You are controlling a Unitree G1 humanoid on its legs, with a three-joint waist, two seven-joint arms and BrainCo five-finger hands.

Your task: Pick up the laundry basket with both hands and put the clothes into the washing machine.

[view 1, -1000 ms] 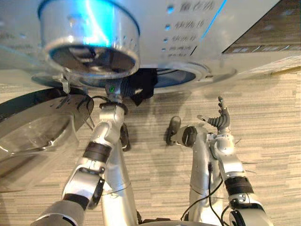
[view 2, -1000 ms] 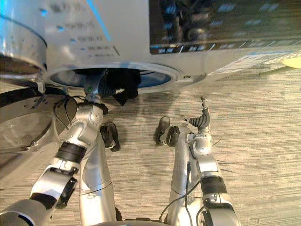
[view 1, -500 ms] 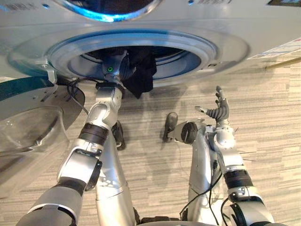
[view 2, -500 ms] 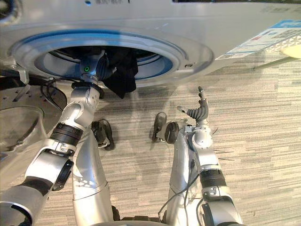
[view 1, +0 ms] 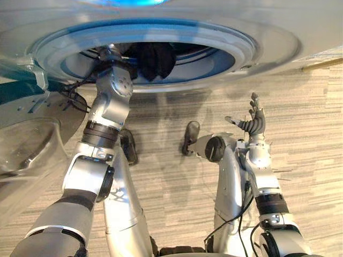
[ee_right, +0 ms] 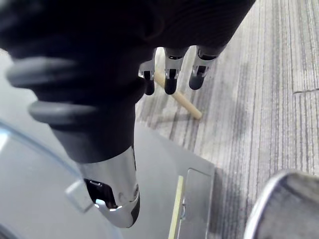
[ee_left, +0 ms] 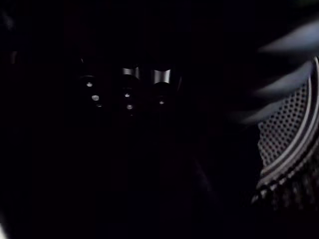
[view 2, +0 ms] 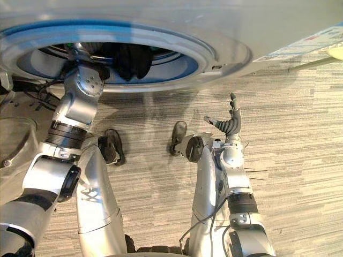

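Observation:
The washing machine's round opening [view 1: 257, 48] with its blue-lit rim spans the top of both eye views. A dark garment [view 1: 154, 58] lies bunched just inside the drum. My left arm [view 1: 110, 91] reaches up into the opening beside that garment, and its hand is hidden in the dark drum. The left wrist view is nearly black, with the perforated drum wall [ee_left: 289, 134] at one side. My right hand [view 1: 252, 122] is raised over the floor in front of the machine, fingers [ee_right: 169, 74] straight and holding nothing.
The machine's open glass door [view 1: 27, 144] stands out at the left, close to my left arm. A pale wooden rod [ee_right: 179, 99] lies on the striped grey floor [view 1: 305, 139] by the machine's right side.
The view has shifted down the machine's front. My left arm has pushed deeper into the drum, and the dark garment that hung over the rim now sits inside. The right hand stays raised.

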